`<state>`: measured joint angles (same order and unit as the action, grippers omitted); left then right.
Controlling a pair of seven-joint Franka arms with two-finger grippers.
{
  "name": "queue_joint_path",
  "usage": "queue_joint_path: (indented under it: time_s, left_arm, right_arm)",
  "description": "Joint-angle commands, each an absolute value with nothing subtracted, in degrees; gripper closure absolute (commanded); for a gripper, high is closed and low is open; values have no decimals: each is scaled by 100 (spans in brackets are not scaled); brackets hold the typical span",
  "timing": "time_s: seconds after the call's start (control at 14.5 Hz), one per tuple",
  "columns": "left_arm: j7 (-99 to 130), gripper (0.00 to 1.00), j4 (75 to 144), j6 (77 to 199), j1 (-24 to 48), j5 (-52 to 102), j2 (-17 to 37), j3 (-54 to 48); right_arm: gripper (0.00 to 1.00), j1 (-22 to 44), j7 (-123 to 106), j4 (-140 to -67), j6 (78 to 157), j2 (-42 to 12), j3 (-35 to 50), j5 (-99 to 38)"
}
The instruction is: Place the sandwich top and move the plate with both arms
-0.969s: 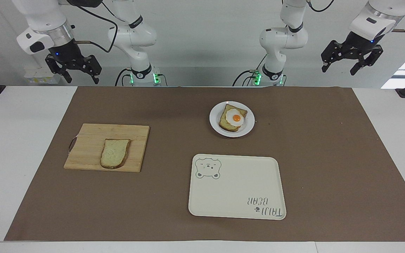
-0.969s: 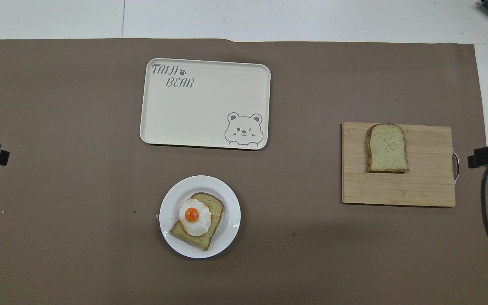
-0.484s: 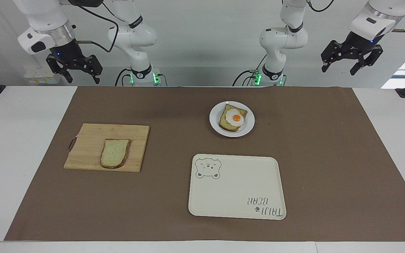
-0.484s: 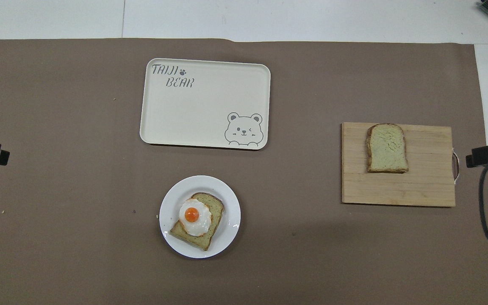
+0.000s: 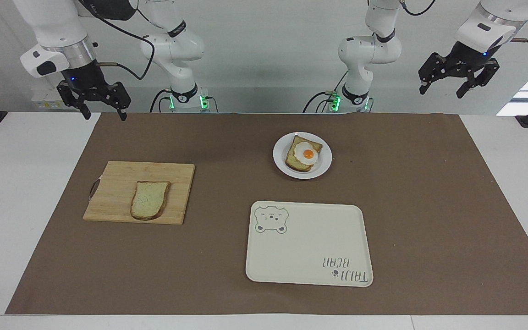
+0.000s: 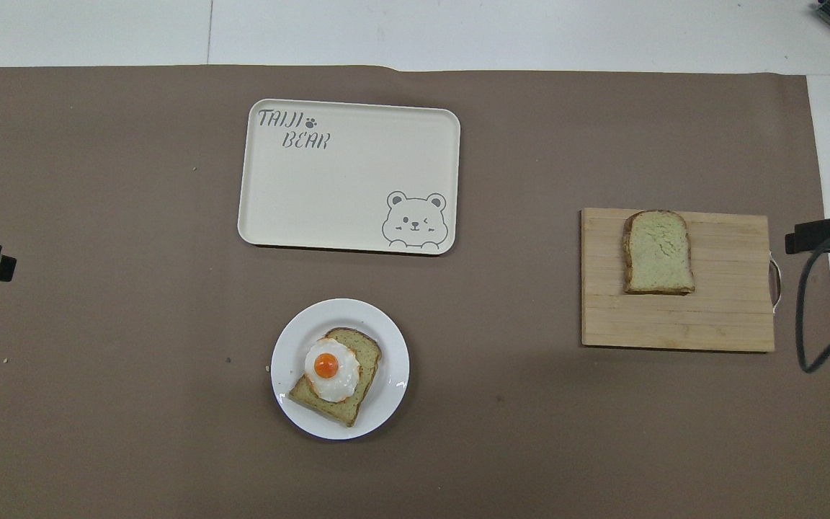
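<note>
Farther from the robots than the plate, up in the air at the table's two ends, hang the grippers. The right gripper (image 5: 100, 106) is over the edge of the brown mat (image 5: 429, 206) at the right arm's end, beside the cutting board; its fingers are spread and hold nothing. The left gripper (image 5: 457, 80) waits high at the left arm's end, well apart from the plate, its fingers also spread and bare.

Taking the plate (image 5: 282, 166) as the landmark: it sits on the mat toward the robots, carrying a darker toast slice (image 5: 293, 161) with a fried egg (image 5: 306, 153) on top. Farther from the robots than the plate, and well off toward the right arm's end, lies the wooden cutting board (image 5: 117, 192), and on it the sandwich top (image 5: 148, 200), flat and untouched. Farther again from the robots than the plate, just past it, lies the cream tray (image 5: 310, 247) with the bear drawing, nothing on it.

By my reading the first step is only opening: the bread has yet to be fetched. The next move calls for the right gripper to travel out over the board, come down on the sandwich top and pinch it by its edges, since a flat slice offers little to grip. Then it must be carried to the plate and laid squarely on the egg.
</note>
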<state>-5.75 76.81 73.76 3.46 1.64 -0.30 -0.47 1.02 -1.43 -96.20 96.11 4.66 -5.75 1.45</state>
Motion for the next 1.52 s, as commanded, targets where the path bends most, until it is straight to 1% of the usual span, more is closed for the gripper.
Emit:
queue_joint_path:
  time_s: [0.0,0.35,0.48,0.62,0.83,1.11,1.31,1.45]
  left_arm:
    - [-606,0,7857,7418,290,185,-185,-79]
    - [-606,0,7857,7418,290,185,-176,-79]
    - [-606,0,7857,7418,290,185,-176,-79]
    - [-606,0,7857,7418,290,185,-176,-79]
    - [-606,0,7857,7418,290,185,-176,-79]
    - [-606,0,7849,7418,290,185,-184,-79]
    - [-606,0,7857,7418,290,185,-185,-79]
    - [-606,0,7857,7418,290,185,-184,-79]
  right_arm:
    - [0,-88,-385,-9677,10018,116,-527,-16]
    - [0,-202,-965,-9720,10624,-640,-527,-605]
    - [0,-334,-1378,-10018,11211,-904,-527,-825]
    - [0,-290,-1441,-10396,11749,-949,-527,-844]
    - [0,-290,-1800,-10590,12241,-1264,-518,-992]
    - [0,-299,-2258,-11038,12831,-1459,-519,-1274]
    - [0,-360,-2600,-11293,12885,-1476,-519,-1642]
    - [0,-587,-3048,-11355,12955,-1581,-519,-1941]
